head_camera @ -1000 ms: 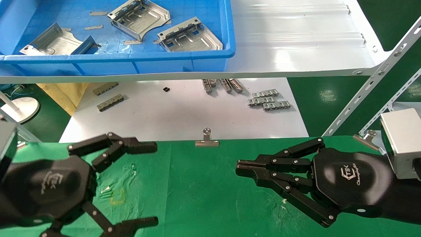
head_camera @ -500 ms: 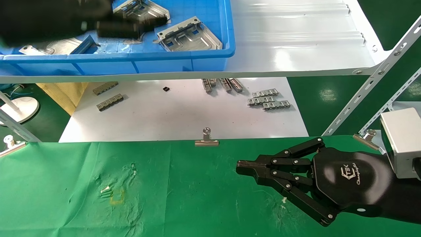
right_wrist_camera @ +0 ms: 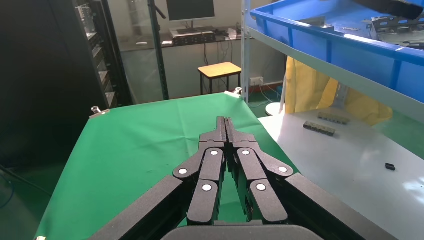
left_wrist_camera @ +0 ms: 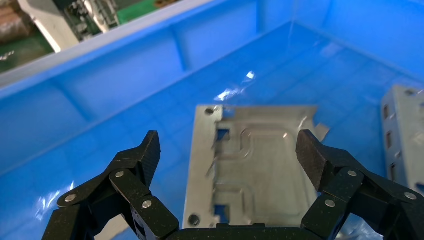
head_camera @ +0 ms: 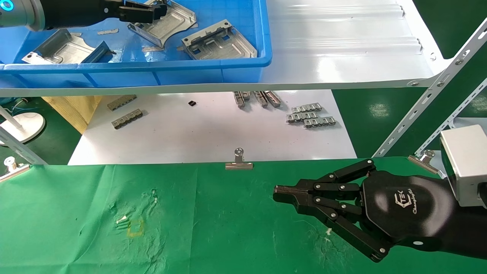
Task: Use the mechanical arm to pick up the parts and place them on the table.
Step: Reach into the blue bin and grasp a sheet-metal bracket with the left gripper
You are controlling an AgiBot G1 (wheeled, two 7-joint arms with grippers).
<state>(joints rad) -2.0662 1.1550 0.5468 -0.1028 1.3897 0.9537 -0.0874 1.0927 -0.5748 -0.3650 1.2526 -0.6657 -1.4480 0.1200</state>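
Nearest, on the right, the right claw [head_camera: 279, 194] is held well above the green desk [head_camera: 213, 228], its black link fingers pressed together to a point and holding nothing. Its glossy hexagonal palm carries a white logo [head_camera: 406, 201]; the letters "TEK" can be read beside the emblem, and the cursive line under them is too small to make out. A silver wrist block [head_camera: 464, 163] sits behind the palm. On the desk's left half lies a wrinkled scuffed patch with a small yellow square mark [head_camera: 135, 227]. A metal binder clip [head_camera: 239, 161] grips the desk's far edge at the middle.

Beyond the desk, a white board [head_camera: 213, 133] carries small grey segmented strips [head_camera: 311, 117] on its right and left.

Farther still, a glossy white shelf [head_camera: 342, 49] holds a blue bin [head_camera: 171, 74] on the left. Three silver parts lie inside it: one at the near left [head_camera: 62, 47], one at the right [head_camera: 218, 42], and one at the far middle [head_camera: 171, 21].

The left claw [head_camera: 150, 11] reaches into the bin from the left, directly above the far middle part. In the left wrist view its fingers [left_wrist_camera: 145, 155] are spread wide apart, one on each side of that part [left_wrist_camera: 255, 165], which lies flat on the bin floor with its slotted folded edge along one side. The fingertips hover just above it; whether they touch it cannot be told.
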